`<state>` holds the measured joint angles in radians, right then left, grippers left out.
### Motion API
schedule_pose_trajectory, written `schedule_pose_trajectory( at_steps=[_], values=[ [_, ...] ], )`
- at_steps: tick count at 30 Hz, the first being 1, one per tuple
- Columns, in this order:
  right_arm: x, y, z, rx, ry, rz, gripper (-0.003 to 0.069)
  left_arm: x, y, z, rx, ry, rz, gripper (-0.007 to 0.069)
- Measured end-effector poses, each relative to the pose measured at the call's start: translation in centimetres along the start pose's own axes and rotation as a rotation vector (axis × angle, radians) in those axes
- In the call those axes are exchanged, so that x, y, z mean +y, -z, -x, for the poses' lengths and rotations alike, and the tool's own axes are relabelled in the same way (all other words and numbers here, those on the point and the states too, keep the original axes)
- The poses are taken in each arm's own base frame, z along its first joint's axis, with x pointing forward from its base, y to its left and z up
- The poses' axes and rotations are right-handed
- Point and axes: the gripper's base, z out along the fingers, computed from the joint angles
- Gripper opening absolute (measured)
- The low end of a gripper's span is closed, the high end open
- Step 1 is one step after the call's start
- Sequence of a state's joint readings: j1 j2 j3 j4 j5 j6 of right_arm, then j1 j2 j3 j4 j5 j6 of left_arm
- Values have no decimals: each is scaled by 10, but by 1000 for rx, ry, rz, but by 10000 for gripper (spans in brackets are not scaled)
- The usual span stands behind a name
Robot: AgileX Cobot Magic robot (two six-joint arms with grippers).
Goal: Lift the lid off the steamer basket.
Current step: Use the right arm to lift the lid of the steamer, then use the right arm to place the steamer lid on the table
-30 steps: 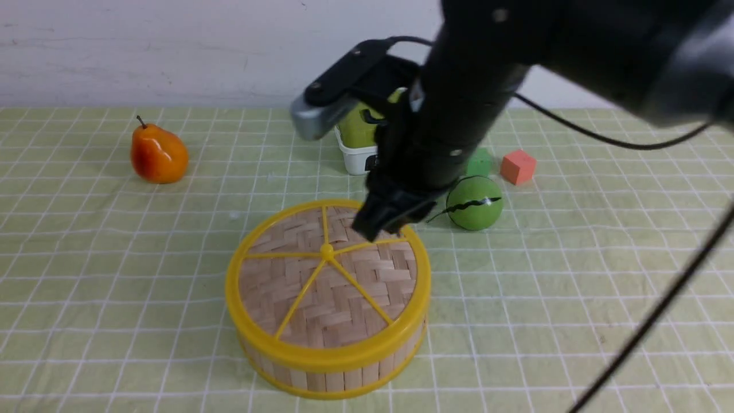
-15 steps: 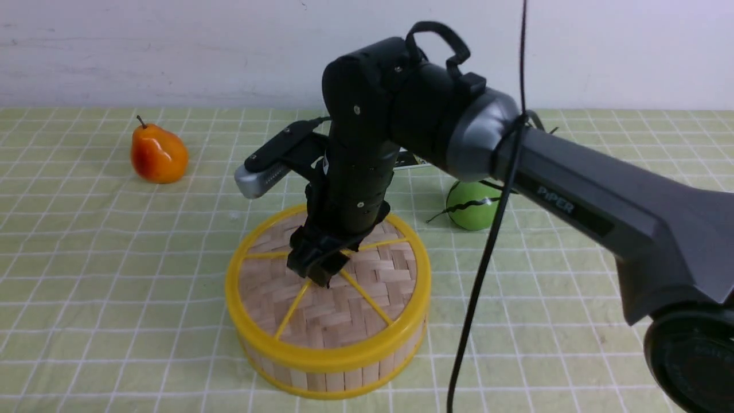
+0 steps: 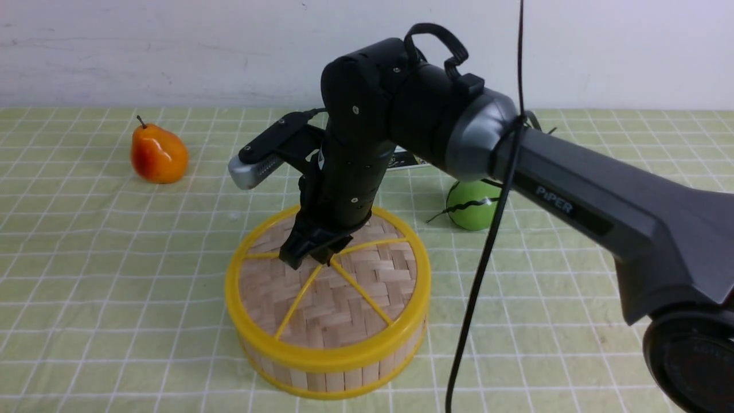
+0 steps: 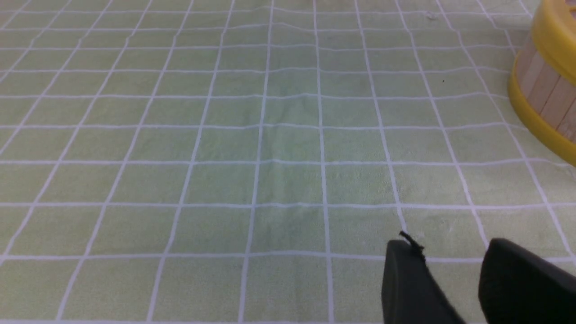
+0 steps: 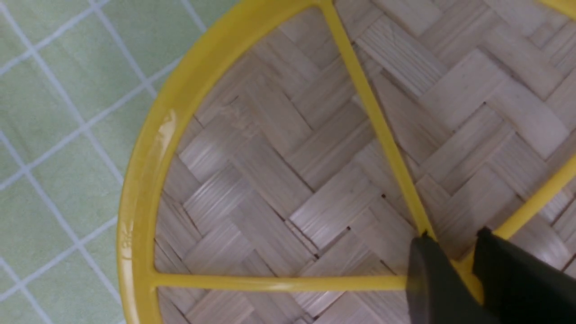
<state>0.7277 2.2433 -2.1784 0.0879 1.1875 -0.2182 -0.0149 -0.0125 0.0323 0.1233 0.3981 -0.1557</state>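
One pear [image 3: 159,155] stands far left on the desk [image 3: 86,298]. The left fingers [image 4: 409,279], slightly parted and empty, hang well apart from the one steamer basket [image 3: 327,376]. Its single lid [image 3: 344,298] sits on top. The right fingers [image 5: 427,279], drawn narrow, pinch its middle from directly above, so the lift looks straight up. One green ball [image 3: 470,205] lies to the right.

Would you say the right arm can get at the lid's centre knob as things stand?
Probably yes: the right gripper is at the middle of the lid, its fingers either side of the yellow hub where the spokes meet, nothing blocking. Whether they grip it I cannot tell.
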Motion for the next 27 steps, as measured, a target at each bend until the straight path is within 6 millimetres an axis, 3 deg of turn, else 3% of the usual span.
schedule_pose_trajectory(
  at_steps=[4,8,11,12,13,15,16,17,18,19,22,26,27],
  values=[
    [0,1,0,-1,0,0,85,0,0,0,0,0,0,239],
    [1,25,1,-14,7,-10,85,0,0,0,0,0,0,239],
    [-2,82,-1,-99,9,-52,85,0,0,0,0,0,0,239],
    [-3,92,-1,-116,8,-61,85,0,0,0,0,0,0,239],
    [-9,127,-6,-179,-2,-93,85,0,0,0,0,0,0,239],
    [-23,177,-20,-258,-36,-155,85,0,0,0,0,0,0,239],
    [-25,180,-22,-262,-40,-161,85,0,0,0,0,0,0,239],
    [-40,206,-43,-277,-88,-199,85,0,0,0,0,0,0,239],
    [-43,203,-44,-267,-94,-202,85,0,0,0,0,0,0,239],
    [-53,215,-64,-250,-139,-227,85,0,0,0,0,0,0,239],
    [-76,207,-107,-144,-253,-257,85,0,0,0,0,0,0,239],
    [-102,165,-159,-79,-434,-271,85,0,0,0,0,0,0,239],
    [-103,162,-160,-88,-439,-274,85,0,0,0,0,0,0,239]
  ],
)
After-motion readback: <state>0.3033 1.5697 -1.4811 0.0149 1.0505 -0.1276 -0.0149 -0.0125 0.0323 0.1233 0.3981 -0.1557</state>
